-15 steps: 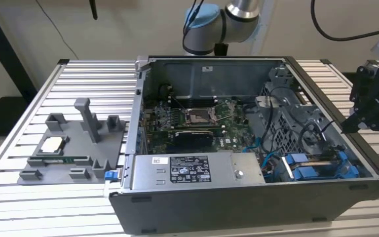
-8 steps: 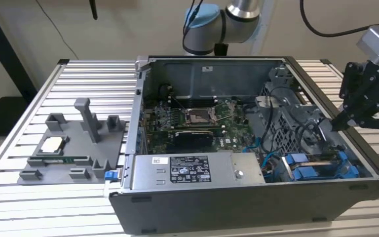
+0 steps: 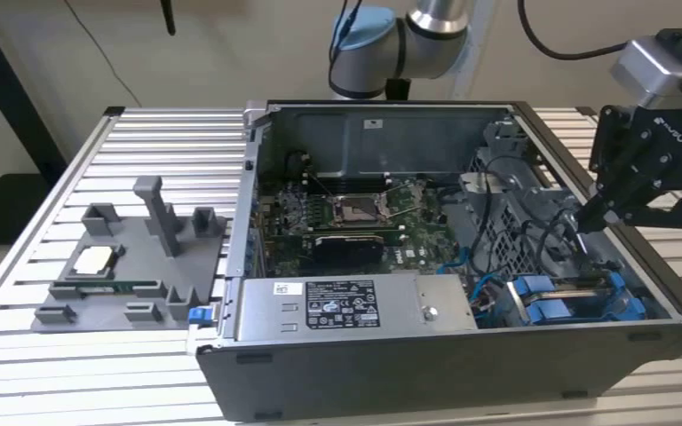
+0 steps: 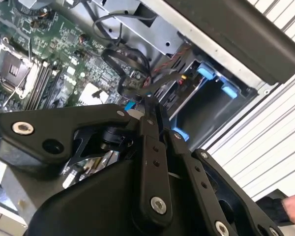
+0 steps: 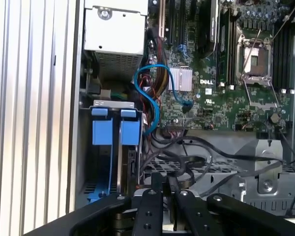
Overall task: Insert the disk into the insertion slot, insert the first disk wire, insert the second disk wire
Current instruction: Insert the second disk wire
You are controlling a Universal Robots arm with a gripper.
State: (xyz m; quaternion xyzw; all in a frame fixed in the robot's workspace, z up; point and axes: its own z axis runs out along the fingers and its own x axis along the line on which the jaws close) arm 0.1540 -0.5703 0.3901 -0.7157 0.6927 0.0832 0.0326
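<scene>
Hanging over the drive cage, gripper is pinching shut amid black cables; first wrist view is showing two blue carriers seated there.

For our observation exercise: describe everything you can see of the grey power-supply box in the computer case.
The power-supply box is rectangular, grey, metal by its look, lying flat inside the open case against its near wall in the exterior view. Its top bears a white label and a dark label. The green motherboard lies beside it. In the first wrist view one side is perforated mesh, with a wire bundle next to it.
</scene>
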